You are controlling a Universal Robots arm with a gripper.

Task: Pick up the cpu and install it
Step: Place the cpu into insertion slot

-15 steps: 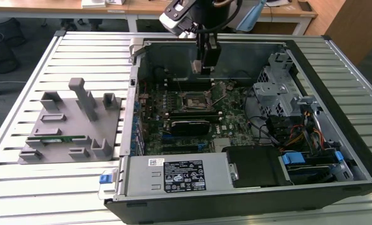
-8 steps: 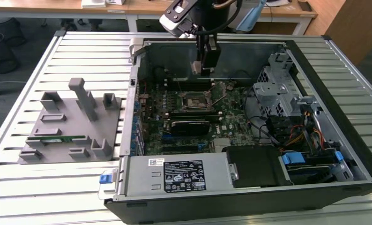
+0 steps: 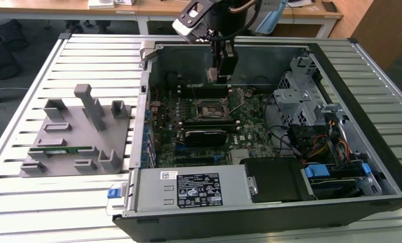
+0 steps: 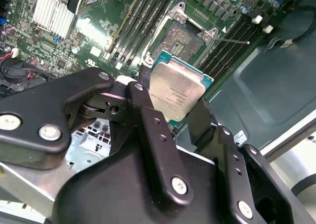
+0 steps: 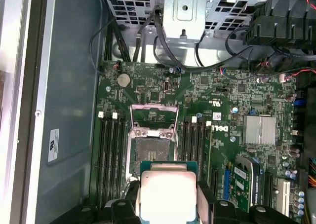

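Observation:
The cpu point(image 4: 177, 91) is a flat square chip with a silvery top and a thin green edge. My gripper point(image 4: 175, 113) is shut on it, with one black finger on each of two opposite edges. In the first wrist view the cpu point(image 5: 168, 194) hangs above the motherboard, just short of the open socket point(image 5: 150, 147), whose metal retaining frame point(image 5: 153, 116) is swung back. In the exterior view my gripper point(image 3: 221, 76) reaches down into the open computer case, above and slightly behind the socket point(image 3: 211, 109).
Memory slots point(image 5: 111, 155) flank the socket on both sides. A black block point(image 3: 204, 135) lies in front of the socket, a drive cage point(image 3: 299, 96) and cables at the exterior view's right. A grey fixture point(image 3: 76, 136) holding a green memory stick point(image 3: 66, 150) sits on the slatted table point(image 3: 25, 202).

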